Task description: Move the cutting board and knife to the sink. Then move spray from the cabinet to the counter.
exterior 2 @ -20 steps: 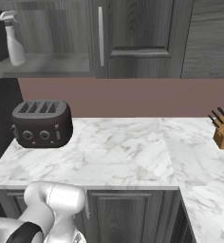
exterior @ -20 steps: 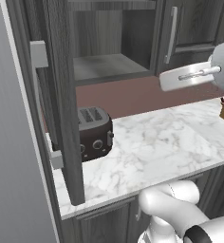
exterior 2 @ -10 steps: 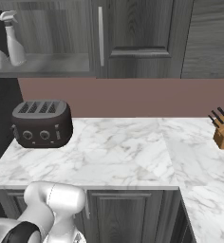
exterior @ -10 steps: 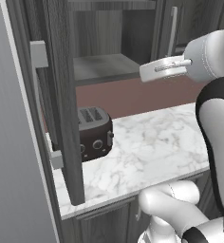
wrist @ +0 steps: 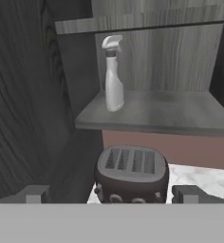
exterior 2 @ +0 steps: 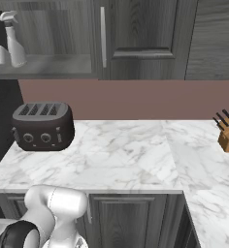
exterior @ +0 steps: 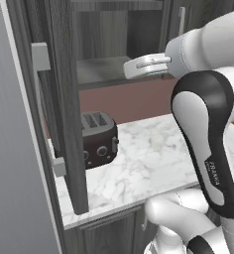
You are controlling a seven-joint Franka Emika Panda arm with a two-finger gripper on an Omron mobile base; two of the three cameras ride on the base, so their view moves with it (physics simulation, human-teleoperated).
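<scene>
The spray [wrist: 113,76] stands upright on the grey shelf [wrist: 156,111] of the open cabinet, near its left end, and it also appears as the spray [exterior 2: 13,38] at the upper left of the right base view. My gripper [wrist: 111,194] is open, its fingertips [wrist: 35,193] set wide apart with nothing between them. It faces the shelf from a distance, and the spray is ahead and higher. In the left base view the white hand [exterior: 146,67] hangs level with the cabinet shelf [exterior: 101,69], above the counter [exterior: 148,158]. The cutting board, knife and sink are out of view.
A dark toaster [exterior: 96,139] sits on the counter [exterior 2: 126,150] below the shelf, directly under my hand's line of sight. The open cabinet door [exterior: 64,99] juts out on the left. A tan knife block [exterior 2: 228,133] stands at the far right.
The arm has swung left toward the open cabinet, bringing the hand in front of the shelf. The jaws stayed open. The spray has not moved.
</scene>
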